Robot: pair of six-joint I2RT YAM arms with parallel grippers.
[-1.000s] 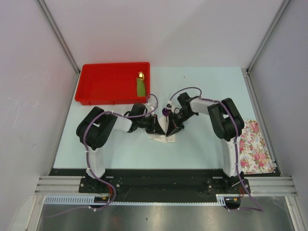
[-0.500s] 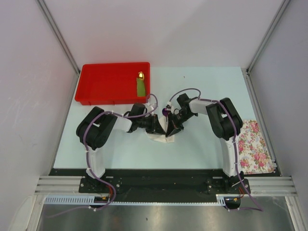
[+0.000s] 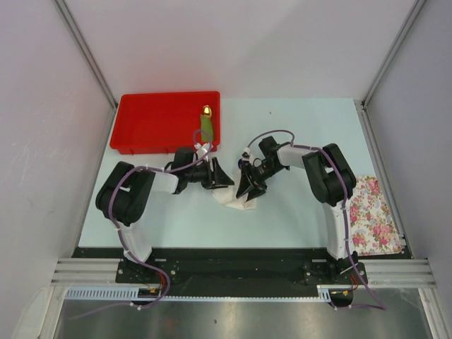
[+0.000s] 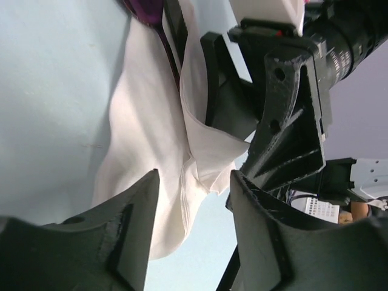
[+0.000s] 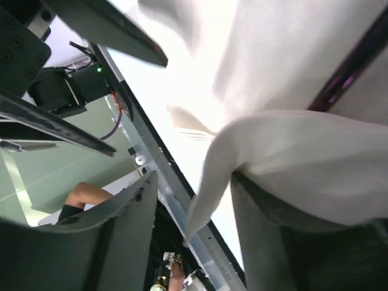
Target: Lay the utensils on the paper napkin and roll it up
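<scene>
Two grippers: mine, both low at mid-table, facing each other across the paper napkin (image 3: 236, 203).
Left gripper (image 3: 220, 176): fingers spread, nothing between them. It sits just left of the napkin; I can't tell if it touches.
Right gripper (image 3: 246, 189): fingers apart as well. A napkin fold lies draped over one finger (image 5: 270, 254); I see no pinch.
Napkin: crumpled and partly lifted, under and just near of my right gripper.
Spoon (image 5: 347, 74): dark handle runs along a napkin fold; the purple bowl shows at the top of the left wrist view.
Red tray (image 3: 152, 123): far left, with a green gold-tipped piece (image 3: 205, 126) at its right end.
Floral cloth (image 3: 373, 215): near right edge of the table (image 3: 304, 127).
</scene>
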